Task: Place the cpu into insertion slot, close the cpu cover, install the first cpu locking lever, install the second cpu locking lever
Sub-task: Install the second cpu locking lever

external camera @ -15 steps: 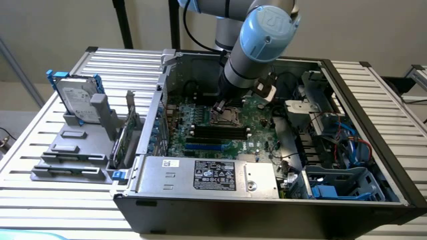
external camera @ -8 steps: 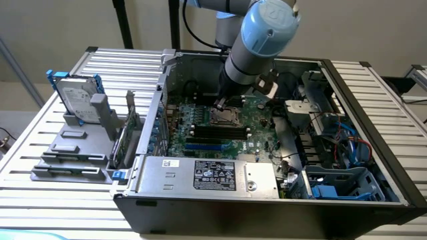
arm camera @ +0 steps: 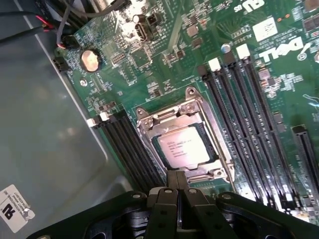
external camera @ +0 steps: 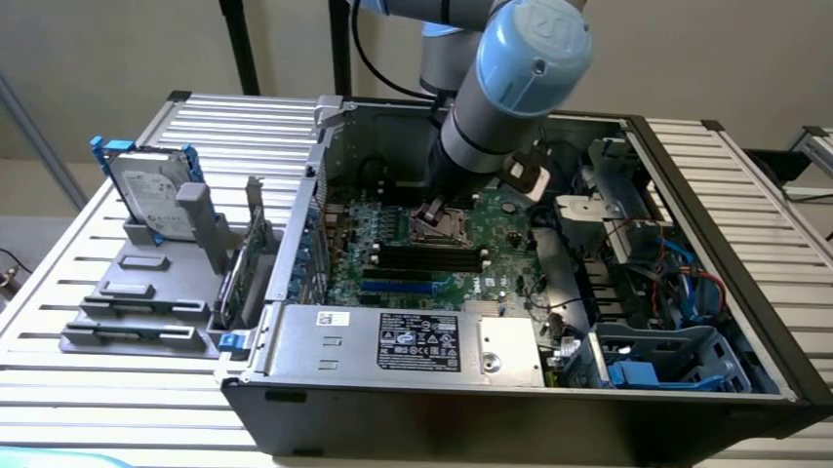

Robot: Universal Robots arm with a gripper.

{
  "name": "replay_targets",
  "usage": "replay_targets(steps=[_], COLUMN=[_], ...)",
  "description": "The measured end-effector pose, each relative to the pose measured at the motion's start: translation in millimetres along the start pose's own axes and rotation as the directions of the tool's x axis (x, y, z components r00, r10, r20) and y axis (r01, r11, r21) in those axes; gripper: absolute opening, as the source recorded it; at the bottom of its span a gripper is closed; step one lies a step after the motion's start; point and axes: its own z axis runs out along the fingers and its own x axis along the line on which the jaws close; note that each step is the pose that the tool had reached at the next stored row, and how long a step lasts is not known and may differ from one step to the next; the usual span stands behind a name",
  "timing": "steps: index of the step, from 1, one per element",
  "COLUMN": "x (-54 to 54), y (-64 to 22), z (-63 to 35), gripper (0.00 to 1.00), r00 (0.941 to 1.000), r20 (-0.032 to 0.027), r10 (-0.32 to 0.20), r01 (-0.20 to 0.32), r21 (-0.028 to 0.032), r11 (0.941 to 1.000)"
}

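Observation:
The cpu [arm camera: 184, 146], a pale square chip, lies flat in the insertion slot [arm camera: 158, 155] on the green motherboard. The cpu cover [arm camera: 155, 118], a silvery frame, lies down around the chip with the chip's face showing through its cut-out. My gripper [arm camera: 177, 174] is shut with nothing between its fingers, its tips right at the socket's edge beside the cover. In the exterior view the arm reaches down into the open computer case, and the gripper [external camera: 434, 210] sits just over the socket [external camera: 446, 229]. I cannot tell how the locking levers stand.
Long black memory slots [arm camera: 239, 114] flank the socket on both sides. A coin battery [arm camera: 90, 59] and cables [arm camera: 30, 25] lie further off. The case walls [external camera: 312, 195], power supply [external camera: 404, 341] and blue drive cage [external camera: 664, 366] hem in the board. A hard drive [external camera: 150, 190] stands outside, at the exterior view's left.

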Motion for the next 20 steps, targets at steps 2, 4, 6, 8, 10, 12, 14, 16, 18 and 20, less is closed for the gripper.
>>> replay_targets(steps=[2,4,6,8,10,12,14,16,18,20], x=[-3.1,-6.3,-9.3,-12.5,-15.7,-18.9,-22.2,-25.7,-29.4,-34.7], y=[0.2,-0.3,-1.2,-2.3,-3.3,-4.3,-5.0,-5.8,-6.1,-5.2], z=[-2.8,-5.3,-7.6,-10.3,-13.2,-16.3,-19.8,-23.7,-27.6,-30.8], gripper=[0.11,0.11,0.11,0.11,0.11,0.11,0.11,0.11,0.11,0.11], r00=[1.0,1.0,1.0,1.0,1.0,1.0,1.0,1.0,1.0,1.0], r20=[0.0003,0.0011,0.0019,0.0026,0.0032,0.0038,0.0044,0.0048,0.005,0.005], r10=[0.0,0.0,0.0,0.0,0.0,0.001,0.0,0.001,0.001,0.001], r01=[0.0,0.0,0.0,0.0,0.0,-0.001,0.0,-0.001,-0.001,-0.001], r21=[-0.0004,-0.0008,-0.0011,-0.0015,-0.0018,-0.0022,-0.0024,-0.0026,-0.0026,-0.0027], r11=[1.0,1.0,1.0,1.0,1.0,1.0,1.0,1.0,1.0,1.0])
